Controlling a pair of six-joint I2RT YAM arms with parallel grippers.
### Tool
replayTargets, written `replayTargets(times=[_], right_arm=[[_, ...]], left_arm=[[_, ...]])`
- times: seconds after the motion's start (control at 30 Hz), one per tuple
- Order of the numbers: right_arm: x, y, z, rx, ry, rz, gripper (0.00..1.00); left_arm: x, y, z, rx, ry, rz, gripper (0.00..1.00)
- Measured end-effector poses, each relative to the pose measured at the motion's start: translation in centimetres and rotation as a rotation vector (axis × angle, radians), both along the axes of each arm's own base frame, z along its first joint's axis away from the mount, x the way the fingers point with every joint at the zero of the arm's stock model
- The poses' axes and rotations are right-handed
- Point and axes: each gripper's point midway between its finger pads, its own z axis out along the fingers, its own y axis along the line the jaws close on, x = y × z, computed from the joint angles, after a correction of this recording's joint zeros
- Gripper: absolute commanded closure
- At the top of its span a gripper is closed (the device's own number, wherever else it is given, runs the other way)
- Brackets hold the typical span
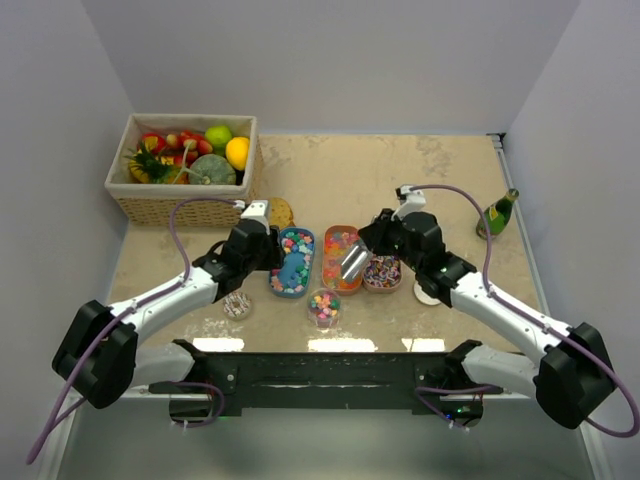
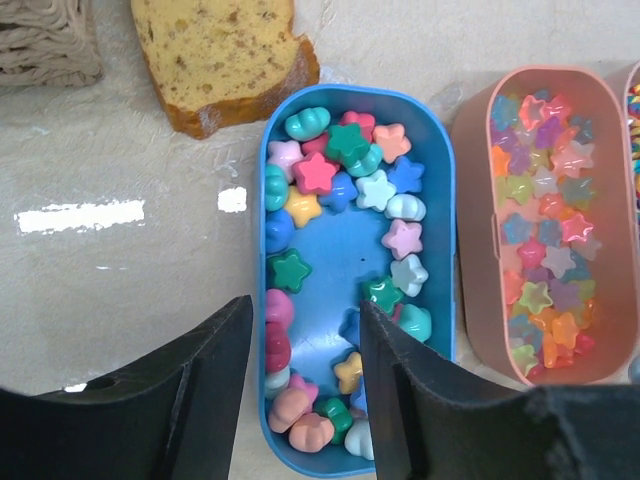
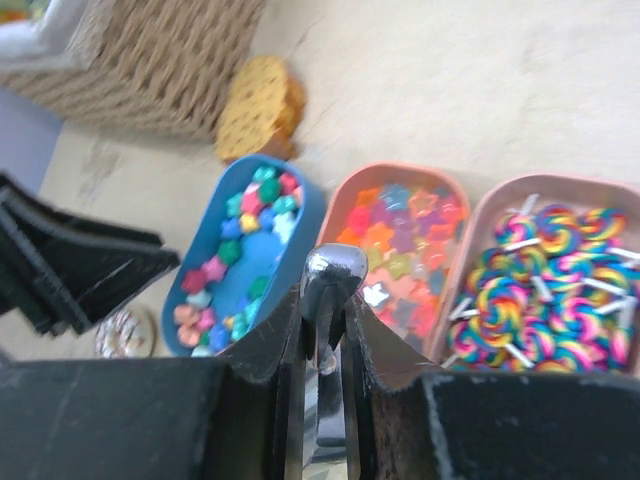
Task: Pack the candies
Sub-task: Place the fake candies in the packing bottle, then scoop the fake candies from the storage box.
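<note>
**Over the trays: left pincer [image 2: 303, 305] empty, right pincer [image 3: 325, 310] on a scoop [image 3: 333, 270]**

Between the left pincer's fingers [image 2: 190, 400] lie the candies [image 2: 345, 190]: pastel stars & shell shapes in a blue tray [image 2: 447, 250], thick at the far end & along the sides, bare floor in the middle. That pincer stands abt half wide, nothing in it. Its left finger is outside the tray, over the table [image 2: 120, 300]. Its right finger [image 2: 450, 400] is inside, over the sweets, so the tray's left wall runs up the gap, just beside the left finger.

Just right of that pincer: a pink tray [image 2: 472, 250], side by side w/ the blue one, full of see-through star gummies [image 2: 545, 200] in orange, pink, green. Ahead & slightly left: a slice of yellow cake [image 2: 220, 50] w/ brown edge, just beside the blue tray's far end.

The right pincer is clamped narrow on the scoop's handle, shiny metal end poking past the fingertips. Ahead of it & lower sits that pink tray. To its right is a 2nd pink tray [image 3: 570, 181] packed w/ rainbow swirl lollies [image 3: 545, 300] on white sticks, and to its left the blue tray.

Behind both pincers, twd the arm bases, a small clear cup [image 1: 323, 306] w/ mixed sweets stands betw. the arms. Far out left of the left pincer: wicker basket [image 1: 150, 205] of fruit [image 1: 215, 168]. Off right of the right pincer: green bottle [image 1: 497, 213].
</note>
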Motion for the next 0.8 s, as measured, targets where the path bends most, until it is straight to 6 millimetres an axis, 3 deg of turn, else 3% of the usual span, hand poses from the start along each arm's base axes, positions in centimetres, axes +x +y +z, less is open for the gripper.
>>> replayTargets(times=[0.17, 0.27, 0.4, 0.6, 0.8], right_arm=[[2.6, -4.2, 1.9, -0.032, -0.042, -0.199, 1.00], [4.2, -7.8, 3.1, -0.052, -0.067, -0.346, 1.00], [5.2, -11.0, 3.4, -0.110, -0.084, -0.486, 1.00], [5.7, -11.8, 2.6, -0.169, -0.093, -0.516, 1.00], [5.8, -12.0, 1.2, -0.220, -0.091, -0.503, 1.00]], left_arm=[[0.1, -2.3, 2.0, -0.026, -0.042, -0.058, 0.48], [0.4, -4.7, 3.8, -0.060, -0.090, -0.112, 0.48], [1.7, -9.0, 5.6, -0.108, -0.137, -0.206, 0.48], [3.0, -14.4, 4.6, -0.127, -0.124, -0.324, 0.46], [3.2, -17.6, 3.0, -0.125, -0.099, -0.415, 0.43]])
